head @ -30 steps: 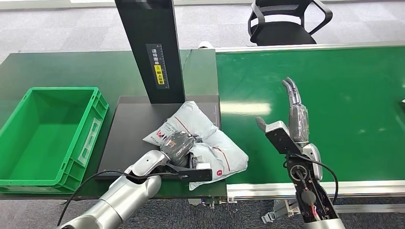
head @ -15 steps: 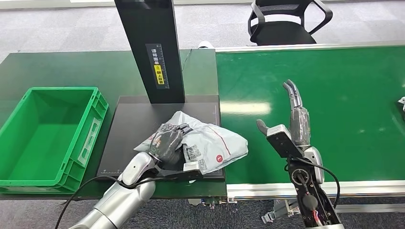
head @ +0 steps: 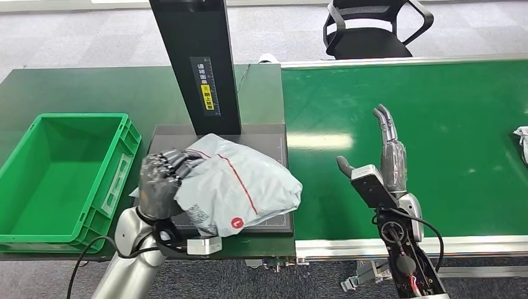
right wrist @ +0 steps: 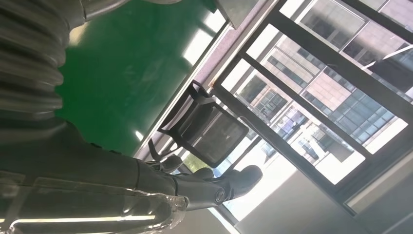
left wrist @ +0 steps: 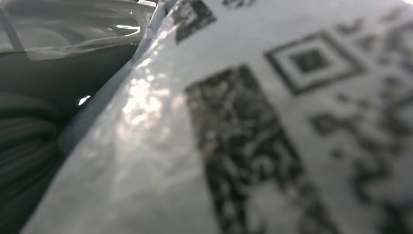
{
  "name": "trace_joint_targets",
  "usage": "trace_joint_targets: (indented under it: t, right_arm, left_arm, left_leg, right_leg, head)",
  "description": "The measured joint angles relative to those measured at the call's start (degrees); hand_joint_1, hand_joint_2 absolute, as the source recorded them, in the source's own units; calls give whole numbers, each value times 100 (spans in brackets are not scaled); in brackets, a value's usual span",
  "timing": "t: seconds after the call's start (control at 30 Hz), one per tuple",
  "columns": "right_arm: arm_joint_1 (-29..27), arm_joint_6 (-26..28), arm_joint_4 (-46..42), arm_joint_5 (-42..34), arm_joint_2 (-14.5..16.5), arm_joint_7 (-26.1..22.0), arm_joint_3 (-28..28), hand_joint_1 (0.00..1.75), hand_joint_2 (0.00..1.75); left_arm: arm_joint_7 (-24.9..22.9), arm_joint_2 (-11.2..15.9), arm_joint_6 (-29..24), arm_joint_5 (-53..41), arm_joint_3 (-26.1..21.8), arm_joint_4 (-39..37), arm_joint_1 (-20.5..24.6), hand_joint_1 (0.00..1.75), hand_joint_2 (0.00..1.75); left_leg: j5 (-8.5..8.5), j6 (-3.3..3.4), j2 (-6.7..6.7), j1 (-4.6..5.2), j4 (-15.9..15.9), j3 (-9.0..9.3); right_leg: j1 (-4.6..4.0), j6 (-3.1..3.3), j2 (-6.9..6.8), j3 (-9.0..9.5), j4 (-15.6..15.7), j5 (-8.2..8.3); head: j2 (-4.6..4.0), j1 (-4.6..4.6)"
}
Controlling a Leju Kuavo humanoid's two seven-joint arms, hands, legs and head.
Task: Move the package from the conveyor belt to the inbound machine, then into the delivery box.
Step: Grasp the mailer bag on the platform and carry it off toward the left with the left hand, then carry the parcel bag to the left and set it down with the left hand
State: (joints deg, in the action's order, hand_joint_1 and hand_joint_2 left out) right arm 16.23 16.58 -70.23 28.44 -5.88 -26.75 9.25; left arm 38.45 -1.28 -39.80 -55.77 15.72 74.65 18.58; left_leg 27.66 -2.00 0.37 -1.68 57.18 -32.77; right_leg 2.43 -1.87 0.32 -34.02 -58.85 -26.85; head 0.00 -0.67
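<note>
A grey-white soft package (head: 240, 184) with red marks lies over the black platform of the inbound machine (head: 159, 140). My left hand (head: 160, 182) grips its left edge and has it partly lifted and turned. The package's printed label (left wrist: 272, 146) sits right in front of the left wrist camera, blurred. My right hand (head: 381, 165) is open, fingers straight and pointing away, held above the green conveyor belt (head: 436, 124) with nothing in it. Its fingers (right wrist: 195, 187) appear against a window in the right wrist view. The green delivery box (head: 37, 180) stands to the left of the machine.
The machine's black post (head: 196, 62) rises behind the platform. Another white package (head: 522, 140) lies at the belt's right edge. A black office chair (head: 370, 28) stands beyond the belt. The belt's metal rail (head: 348, 246) runs along the near side.
My left hand has pulled the package leftward across the platform toward the green box and turned it. The right hand has barely moved. A package has come in at the belt's right edge.
</note>
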Motion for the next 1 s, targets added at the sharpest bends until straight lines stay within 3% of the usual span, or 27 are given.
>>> trace_joint_targets:
  t: [0.13,0.27,0.4,0.57,0.87,1.0]
  right_arm:
    - [-44,44,-3,-50,-56,1,0,0,175]
    - [-222,156,-109,-54,-98,55,-10,0,175]
    - [-517,205,-378,49,-112,154,-78,0,175]
    - [-736,134,-703,151,-104,260,-135,0,175]
    - [-744,-3,-846,229,-80,313,-170,0,175]
    - [-640,-90,-841,259,-60,321,-172,0,175]
  left_arm:
    - [2,-61,0,20,-536,803,-183,175,175]
    - [-97,-197,0,-136,-1376,1096,-195,175,175]
    - [-839,-220,0,-582,-2179,943,-70,175,175]
    - [-1725,-109,0,-889,-2846,516,133,175,175]
    - [-2488,102,0,-1078,-3438,-172,318,175,175]
    - [-2344,144,0,-957,-3889,-315,361,175,175]
  left_leg:
    - [0,0,0,0,0,0]
    - [0,0,0,0,0,0]
    - [0,0,2,-1,-1,-1]
    - [0,0,5,-1,-1,-1]
    - [0,0,11,-1,-1,-6]
    - [0,0,12,-2,-2,-5]
  right_leg:
    - [0,0,0,0,0,0]
    - [0,0,0,-2,1,0]
    - [-1,0,1,-3,0,0]
    - [-1,0,2,-4,-1,0]
    - [-1,1,7,-7,-1,0]
    - [-3,1,12,-9,-2,0]
  head:
    - [0,-1]
    - [0,0]
    - [0,-1]
    - [0,-1]
    - [0,-1]
    - [0,-1]
